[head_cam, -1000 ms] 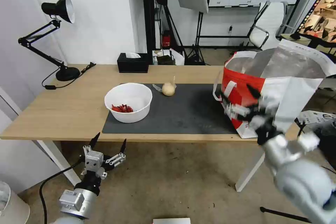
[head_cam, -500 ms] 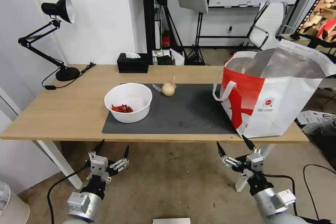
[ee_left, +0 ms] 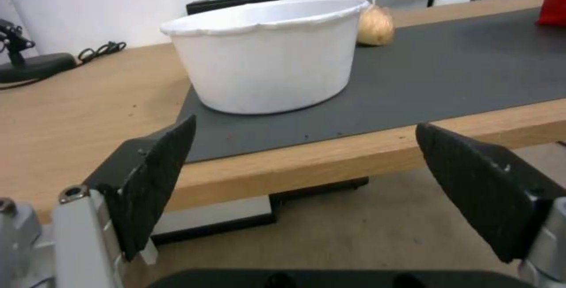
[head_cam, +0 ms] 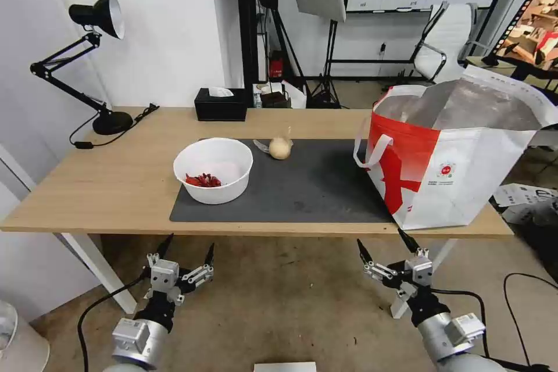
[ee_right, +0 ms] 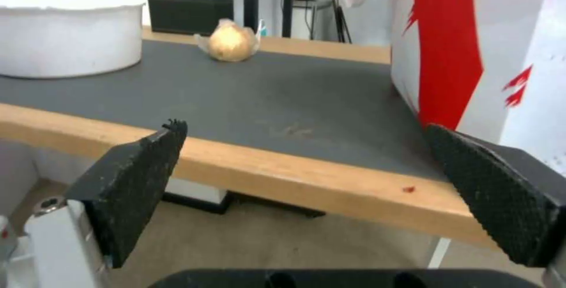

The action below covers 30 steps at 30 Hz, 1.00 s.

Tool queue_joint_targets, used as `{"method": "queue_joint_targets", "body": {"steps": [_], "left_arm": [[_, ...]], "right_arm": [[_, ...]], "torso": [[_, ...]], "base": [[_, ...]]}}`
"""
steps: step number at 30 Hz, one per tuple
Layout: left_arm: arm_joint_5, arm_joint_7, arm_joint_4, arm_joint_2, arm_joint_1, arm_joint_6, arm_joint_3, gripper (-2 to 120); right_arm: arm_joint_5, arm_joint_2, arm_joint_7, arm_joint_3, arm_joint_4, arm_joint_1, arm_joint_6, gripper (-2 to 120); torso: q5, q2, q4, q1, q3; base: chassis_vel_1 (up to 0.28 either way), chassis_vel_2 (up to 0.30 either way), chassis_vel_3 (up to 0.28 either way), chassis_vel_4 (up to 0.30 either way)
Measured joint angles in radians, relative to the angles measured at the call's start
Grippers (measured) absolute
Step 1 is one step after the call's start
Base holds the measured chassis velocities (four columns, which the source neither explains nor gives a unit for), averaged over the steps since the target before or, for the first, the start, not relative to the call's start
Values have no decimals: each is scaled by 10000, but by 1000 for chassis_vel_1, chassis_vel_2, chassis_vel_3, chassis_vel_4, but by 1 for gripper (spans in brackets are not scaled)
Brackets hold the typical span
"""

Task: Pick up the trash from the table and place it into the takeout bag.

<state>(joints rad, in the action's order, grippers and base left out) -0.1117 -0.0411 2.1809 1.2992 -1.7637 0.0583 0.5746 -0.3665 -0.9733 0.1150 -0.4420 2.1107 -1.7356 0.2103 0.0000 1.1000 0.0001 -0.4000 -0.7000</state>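
On the dark mat (head_cam: 314,186) of the table (head_cam: 110,180) stands the trash: a white bowl (head_cam: 213,170) holding red scraps (head_cam: 203,180), and to the right of it a beige round lump (head_cam: 280,148). The takeout bag (head_cam: 459,163) stands upright and open at the table's right end, its foil lining showing. Both grippers hang below the front edge, open and empty: the left gripper (head_cam: 189,242) under the bowl, the right gripper (head_cam: 381,238) under the bag's near corner. The left wrist view looks at the bowl (ee_left: 265,58) and lump (ee_left: 376,24); the right wrist view looks at the bag (ee_right: 472,49).
A black desk lamp (head_cam: 96,14) stands at the back left and a black tissue box (head_cam: 220,104) at the back edge. White table legs (head_cam: 96,267) stand beside each arm. Light stands and a white chair (head_cam: 447,40) are behind the table.
The right arm has dropped from in front of the bag to below the table's front edge. The left gripper has sunk a little lower. Bowl, lump and bag have not moved.
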Motion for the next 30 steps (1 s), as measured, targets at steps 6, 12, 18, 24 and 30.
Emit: {"method": "queue_joint_targets", "body": {"steps": [6, 12, 18, 24, 30], "left_arm": [[0, 1, -14, 9, -6, 0, -3, 100], [-4, 7, 72, -27, -41, 0, 22, 100], [8, 6, 239, 17, -195, 10, 64, 100], [56, 5, 405, 99, -386, 19, 178, 100], [58, 14, 519, 207, -493, 27, 374, 100]], "right_arm": [[37, -3, 14, 337, -115, 223, -122, 100], [-680, 391, 41, 1202, -59, 1469, -641, 100], [-2124, 1275, 139, 2986, -484, 4828, -1514, 100], [-2846, 1206, 990, 5804, -2116, 8873, -2038, 100], [-3702, -279, 1823, 8137, -5205, 12919, -2769, 100]], "torso": [[-1, 0, -2, 0, 0], [0, 0, -1, 0, 0], [2, -1, -3, -1, -2], [3, -2, 0, -1, -2], [-4, -2, 3, -3, -2]], "base": [[0, 0, 0, 0], [0, 0, 0, 0], [0, 0, 0, 0], [0, 0, 0, 0], [0, 0, 0, 0]]}}
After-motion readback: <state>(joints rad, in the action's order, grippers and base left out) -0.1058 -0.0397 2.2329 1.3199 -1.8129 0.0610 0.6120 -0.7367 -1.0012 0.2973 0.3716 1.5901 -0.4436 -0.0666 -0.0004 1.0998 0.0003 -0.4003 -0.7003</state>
